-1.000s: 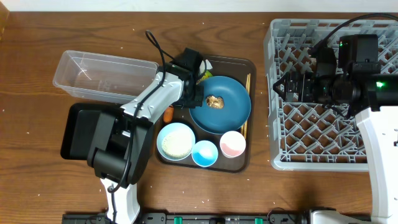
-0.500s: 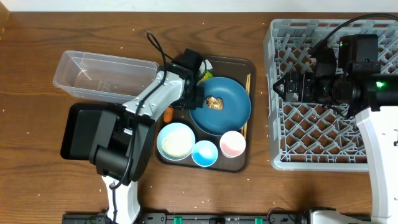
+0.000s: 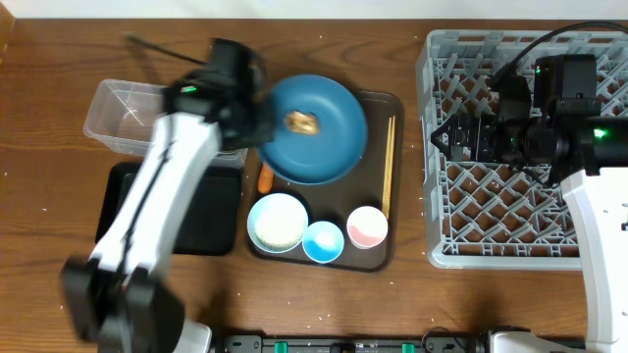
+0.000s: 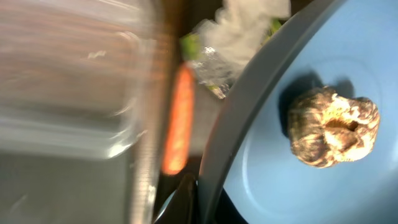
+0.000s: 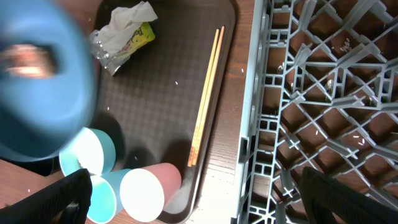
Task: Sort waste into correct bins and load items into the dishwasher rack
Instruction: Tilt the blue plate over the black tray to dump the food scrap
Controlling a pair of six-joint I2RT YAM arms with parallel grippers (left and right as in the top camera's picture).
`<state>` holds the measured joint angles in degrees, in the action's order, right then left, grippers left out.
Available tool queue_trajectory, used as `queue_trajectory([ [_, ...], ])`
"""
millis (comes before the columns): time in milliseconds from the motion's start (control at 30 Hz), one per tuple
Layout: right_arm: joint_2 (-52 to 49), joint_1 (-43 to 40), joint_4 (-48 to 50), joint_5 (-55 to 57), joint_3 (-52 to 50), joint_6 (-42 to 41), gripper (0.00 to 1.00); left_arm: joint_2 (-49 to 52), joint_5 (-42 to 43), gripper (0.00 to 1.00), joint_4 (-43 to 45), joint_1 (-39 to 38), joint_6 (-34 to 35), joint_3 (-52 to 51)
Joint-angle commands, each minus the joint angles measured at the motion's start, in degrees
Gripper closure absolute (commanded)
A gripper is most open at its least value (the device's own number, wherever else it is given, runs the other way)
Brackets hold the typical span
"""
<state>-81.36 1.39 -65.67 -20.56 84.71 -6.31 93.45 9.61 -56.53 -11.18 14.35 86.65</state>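
Our left tool (image 3: 257,129) pinches the blue plate (image 3: 319,152), food scrap (image 3: 301,123) on it. Our right tool (image 3: 444,137) gapes empty over the rack (image 3: 491,226).

The left arm (image 3: 157,196) has white links and black joints. The right arm (image 3: 599,221) adds green lights (image 3: 599,132) and a black cable (image 3: 535,44).

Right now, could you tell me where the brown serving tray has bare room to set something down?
The tray is bare in its middle, bordered by the wrapper, the chopsticks and, in front, a crowded row: white bowl, blue cup, pink cup. The plate hangs over its back left.
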Motion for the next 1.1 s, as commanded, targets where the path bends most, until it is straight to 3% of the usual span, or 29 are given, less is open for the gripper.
queue_trajectory([
  [0, 0.5, -0.2, -0.1, 0.2, 1.5, 0.0, 0.01, -5.7, -8.8, 0.94, -6.6, 3.2, 0.7, 1.1],
  [133, 0.5, -0.2, -0.1, 0.2, 1.5, -0.1, 0.01, -12.1, -27.5, 0.94, -18.0, 7.3, 4.0, 1.1],
  [300, 0.5, -0.2, 0.1, 0.2, 1.5, -0.1, 0.01, -19.5, -40.1, 0.94, -23.9, 10.4, 4.1, 1.1],
  [567, 0.5, -0.2, 1.6, 0.2, 1.5, -0.1, 0.01, -22.3, -58.5, 0.94, -40.3, 11.3, 23.1, -1.6],
  [767, 0.5, -0.2, 1.7, 0.2, 1.4, -0.1, 0.01, -19.1, -62.9, 0.94, -39.9, 11.5, 27.8, -6.9],
  [1067, 0.5, -0.2, 1.7, 0.2, 1.4, -0.1, 0.01, -5.2, -68.2, 0.94, -39.7, 10.4, 27.8, -6.9],
])
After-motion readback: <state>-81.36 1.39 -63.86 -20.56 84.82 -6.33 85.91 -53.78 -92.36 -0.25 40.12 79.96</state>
